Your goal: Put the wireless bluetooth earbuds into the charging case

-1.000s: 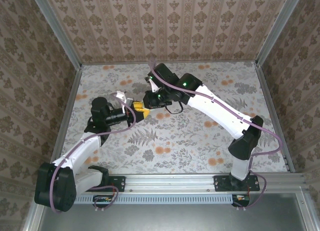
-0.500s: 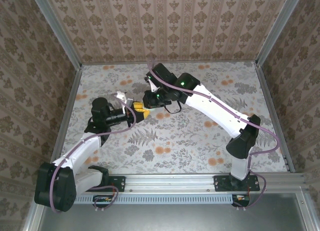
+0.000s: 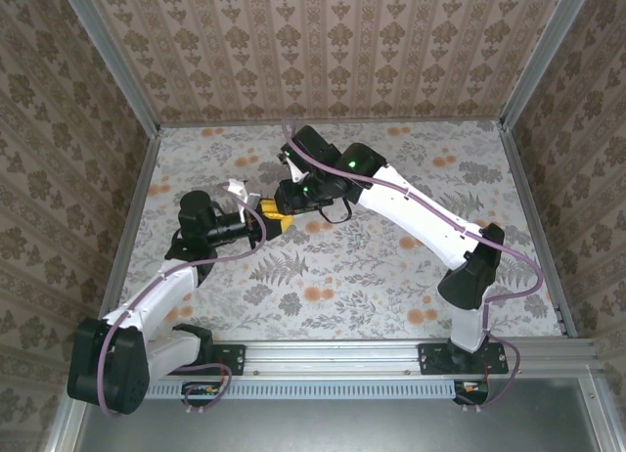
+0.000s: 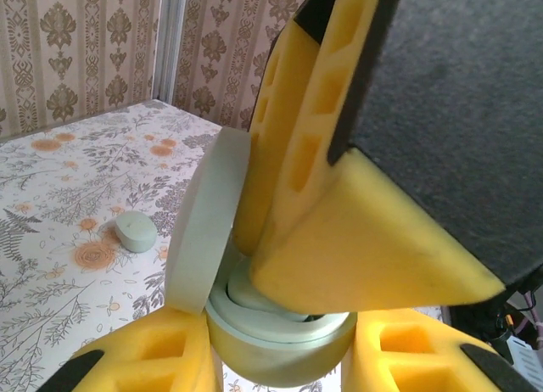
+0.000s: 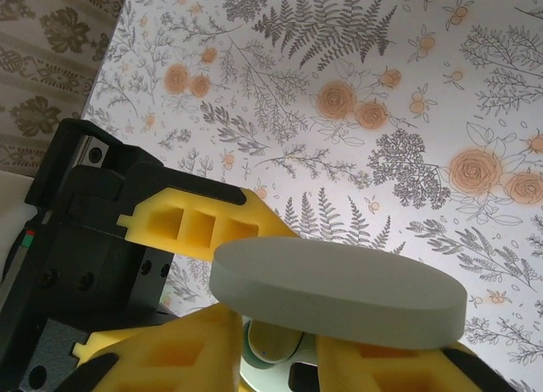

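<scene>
Left gripper [image 4: 284, 360] clamps the open charging case [image 4: 254, 324]; right gripper [image 5: 276, 354] (grip we cannot tell) reaches inside, one earbud [image 4: 136, 231] near the case not yet loaded

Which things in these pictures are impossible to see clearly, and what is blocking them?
Left wrist view: inside of the charging case, covered by the right fingers.
Right wrist view: that inside, mostly under the lid.
Top view: the case, too small.
Left wrist view: small pale pebble behind; earbud or not, unclear.
</scene>
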